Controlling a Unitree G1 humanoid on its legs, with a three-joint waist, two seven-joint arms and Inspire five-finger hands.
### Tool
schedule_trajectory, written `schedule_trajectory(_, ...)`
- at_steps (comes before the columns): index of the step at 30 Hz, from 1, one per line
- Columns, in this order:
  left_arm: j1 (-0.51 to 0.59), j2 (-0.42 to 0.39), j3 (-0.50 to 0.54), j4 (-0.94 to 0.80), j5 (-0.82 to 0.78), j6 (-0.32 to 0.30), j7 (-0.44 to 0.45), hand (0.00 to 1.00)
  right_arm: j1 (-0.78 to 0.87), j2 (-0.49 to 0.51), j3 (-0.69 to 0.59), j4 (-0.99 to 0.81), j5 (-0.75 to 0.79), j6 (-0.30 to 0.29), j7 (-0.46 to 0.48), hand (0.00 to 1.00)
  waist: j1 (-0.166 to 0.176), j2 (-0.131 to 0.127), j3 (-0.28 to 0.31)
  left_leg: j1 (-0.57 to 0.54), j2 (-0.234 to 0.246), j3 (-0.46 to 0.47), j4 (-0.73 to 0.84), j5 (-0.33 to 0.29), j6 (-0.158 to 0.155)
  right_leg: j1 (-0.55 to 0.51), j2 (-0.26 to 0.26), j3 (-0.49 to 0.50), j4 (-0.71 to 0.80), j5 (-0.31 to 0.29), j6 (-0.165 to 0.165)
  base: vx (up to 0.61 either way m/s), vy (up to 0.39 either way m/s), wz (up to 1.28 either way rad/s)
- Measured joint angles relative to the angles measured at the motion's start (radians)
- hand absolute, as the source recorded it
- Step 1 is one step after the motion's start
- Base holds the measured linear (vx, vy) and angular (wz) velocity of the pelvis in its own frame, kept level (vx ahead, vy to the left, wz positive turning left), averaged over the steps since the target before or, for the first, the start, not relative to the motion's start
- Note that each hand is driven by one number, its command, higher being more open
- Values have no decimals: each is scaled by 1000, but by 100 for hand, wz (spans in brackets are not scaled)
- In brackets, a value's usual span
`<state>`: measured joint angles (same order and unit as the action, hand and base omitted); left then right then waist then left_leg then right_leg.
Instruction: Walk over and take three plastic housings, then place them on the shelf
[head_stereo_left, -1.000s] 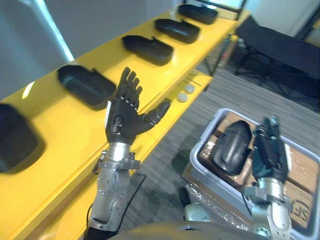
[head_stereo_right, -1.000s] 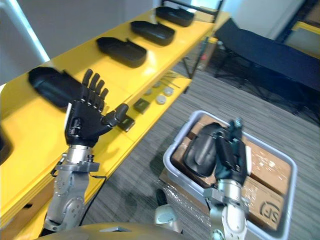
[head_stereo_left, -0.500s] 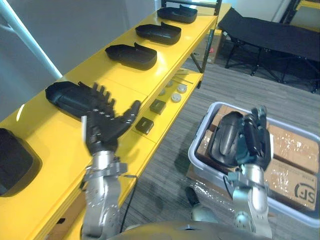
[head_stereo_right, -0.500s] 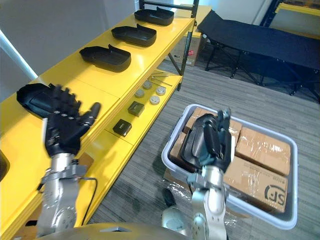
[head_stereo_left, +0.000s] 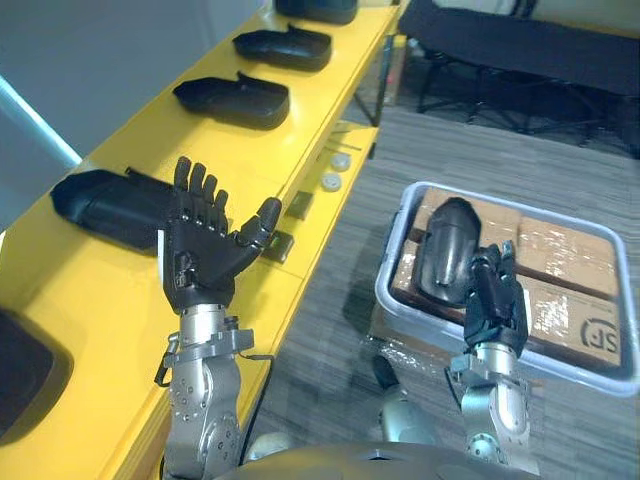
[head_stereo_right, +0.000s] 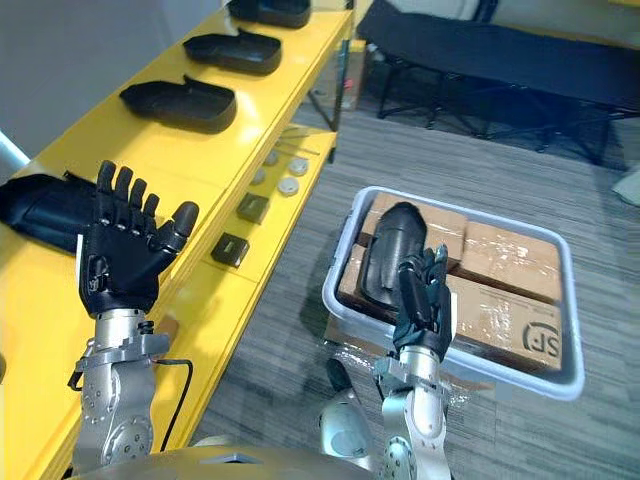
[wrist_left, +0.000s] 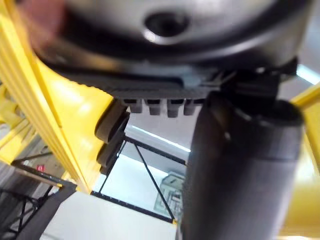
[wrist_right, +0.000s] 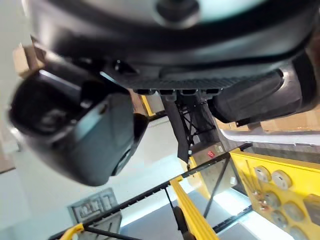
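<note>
Grey plastic bin (head_stereo_right: 470, 212), rectangular, on grey carpet floor (head_stereo_right: 450, 150), holding brown cardboard boxes (head_stereo_right: 505, 315) wrapped in clear tape. Left of bin: pale round discs (head_stereo_right: 290, 187) and two small dark square blocks (head_stereo_right: 252, 207). Beyond bin: black folding cot (head_stereo_right: 500, 50).

The left hand (head_stereo_left: 205, 258) and right hand (head_stereo_left: 492, 305) are dark with ribbed fingers (head_stereo_left: 197, 195); a white patch (head_stereo_left: 160, 241), perhaps a label, edges the left hand. Below each wrist runs a silver-grey forearm (head_stereo_left: 203, 425) with bolted collars (head_stereo_left: 206, 342).
</note>
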<state>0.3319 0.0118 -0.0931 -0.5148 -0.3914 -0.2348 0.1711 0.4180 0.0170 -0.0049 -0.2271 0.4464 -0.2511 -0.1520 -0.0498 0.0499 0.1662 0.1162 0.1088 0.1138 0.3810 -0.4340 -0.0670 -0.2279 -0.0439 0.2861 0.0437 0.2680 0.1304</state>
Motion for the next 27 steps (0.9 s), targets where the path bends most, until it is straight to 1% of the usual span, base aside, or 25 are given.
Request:
schedule_trajectory(1,1,-6,20,0,-2,2,-2,100,-6,0,12,-1,0,-5,22,100,14,9,7,-7,9,37,-27,19,19,-4,-9,-46,-54,71,-28,-217,-35,-69)
schedule_trajectory(2,-7,-6,25,12,-6,3,-7,100,-9,-2,26,0,-2,-12,26,100,19,4,12,-8,8,52,-33,34,26,-29,-11,-106,71,-43,-80,-245,-44,-48)
schedule_trajectory(3,-5,-6,31,25,-22,5,-12,100,-9,-3,44,1,-16,-12,20,100,21,9,15,-9,8,50,-43,53,29,-66,-29,-164,260,-197,-96,-152,-26,-7)
schedule_trajectory(5,2,-7,32,39,-44,4,-22,100,-20,-4,64,12,-38,-12,10,100,23,9,14,-16,15,41,-46,68,26,-66,-70,-201,405,-296,-103,-69,-19,8)
schedule_trajectory(6,24,-6,34,41,-66,3,-38,100,-59,-8,100,42,-49,-12,-15,100,29,10,9,-37,35,39,-35,74,14,-63,-116,-232,482,-348,-101,-35,-59,-1)
schedule_trajectory(7,30,-5,34,43,-78,2,-44,100,-77,-8,112,55,-49,-11,-26,100,31,10,8,-42,43,39,-34,78,6,-57,-132,-239,494,-352,-98,-7,-129,-12)
schedule_trajectory(8,31,-4,29,65,-90,2,-51,100,-100,-8,127,79,-52,-10,-43,100,42,9,8,-45,58,39,-38,89,-13,-32,-164,-249,488,-355,-82,26,-197,-12)
schedule_trajectory(9,32,0,28,86,-118,2,-52,100,-109,-7,139,94,-79,-4,-58,100,46,-2,4,-46,69,38,-41,96,-31,10,-185,-256,438,-331,-45,34,-234,-10)
schedule_trajectory(10,31,3,29,95,-124,3,-49,100,-110,-7,141,99,-94,3,-61,100,46,-16,-4,-46,76,38,-42,99,-44,32,-186,-257,403,-340,6,37,-316,-18)
schedule_trajectory(11,31,6,29,108,-144,3,-41,100,-117,-14,144,104,-131,20,-63,100,45,-19,-5,-45,95,39,-53,112,-69,55,-173,-289,348,-379,64,52,-430,-41)
schedule_trajectory(12,28,-4,19,121,-151,3,-21,100,-133,-38,143,104,-156,35,-56,100,42,2,-2,-50,122,40,-65,126,-94,59,-142,-310,309,-394,58,45,-368,-49)
schedule_trajectory(13,26,-10,8,126,-151,3,-4,100,-139,-54,138,104,-165,43,-52,100,36,15,-4,-59,141,37,-68,133,-106,54,-121,-312,295,-396,53,36,-388,-37)
schedule_trajectory(14,18,-19,-22,134,-150,3,27,100,-147,-83,123,107,-166,61,-36,100,12,30,3,-75,167,15,-65,158,-112,52,-89,-323,284,-397,31,8,-240,-10)
schedule_trajectory(15,9,-20,-41,141,-150,3,37,100,-145,-94,113,109,-166,69,-28,100,1,27,7,-81,170,1,-59,178,-106,52,-80,-329,283,-396,21,2,-301,0)
schedule_trajectory(16,-6,-22,-71,158,-151,4,49,100,-136,-108,84,113,-169,71,-12,100,-13,20,11,-112,173,-23,-15,221,-77,58,-73,-335,268,-385,2,-15,-282,-4)
schedule_trajectory(17,-21,-22,-85,165,-151,5,50,100,-129,-112,47,112,-187,70,-4,100,-21,9,18,-152,175,-27,53,268,-29,75,-69,-337,230,-367,-18,-20,-261,-9)
schedule_trajectory(18,-24,-22,-87,165,-151,5,48,100,-126,-113,30,112,-202,69,-4,100,-26,4,21,-173,176,-23,88,295,-9,84,-68,-338,207,-355,-27,-28,-252,-13)
schedule_trajectory(19,-26,-22,-89,167,-150,4,38,100,-114,-114,2,107,-206,63,-2,100,-32,0,25,-204,179,-12,127,316,-2,108,-74,-340,157,-329,-41,-28,-132,-20)
schedule_trajectory(20,-25,-22,-91,171,-150,4,23,100,-108,-125,-27,104,-207,51,-2,100,-28,0,27,-203,154,-9,95,278,-30,115,-73,-336,117,-310,-52,-37,-104,-27)
schedule_trajectory(21,-26,-22,-93,172,-150,4,13,100,-110,-142,-46,100,-207,45,-3,100,-25,12,32,-204,122,-13,53,267,-37,116,-70,-331,96,-295,-53,-24,-52,-28)
schedule_trajectory(22,-27,-22,-96,172,-150,4,6,100,-111,-154,-60,93,-207,44,-3,100,-25,25,36,-204,98,-16,20,265,-35,116,-66,-327,84,-285,-54,-53,18,-20)
schedule_trajectory(23,-27,-17,-96,172,-150,3,-7,100,-116,-172,-74,91,-207,42,-4,100,-25,44,41,-197,78,-1,-40,249,-10,116,-57,-319,62,-267,-50,-63,51,-18)
schedule_trajectory(25,-27,-7,-96,172,-150,2,-17,100,-126,-185,-71,91,-216,42,-6,100,-11,55,39,-158,65,-12,-155,244,-9,104,-45,-308,12,-227,-34,-89,62,-23)
schedule_trajectory(26,-30,-2,-94,172,-150,2,-26,100,-136,-185,-66,92,-231,46,-12,100,-6,56,41,-151,60,-11,-186,236,-25,105,-47,-304,-22,-204,-26,-119,96,-29)
schedule_trajectory(27,-29,15,-89,172,-150,2,-37,100,-150,-176,-53,92,-246,54,-17,100,1,33,55,-153,44,3,-191,241,-28,113,-62,-300,-66,-171,-23,-126,108,-23)
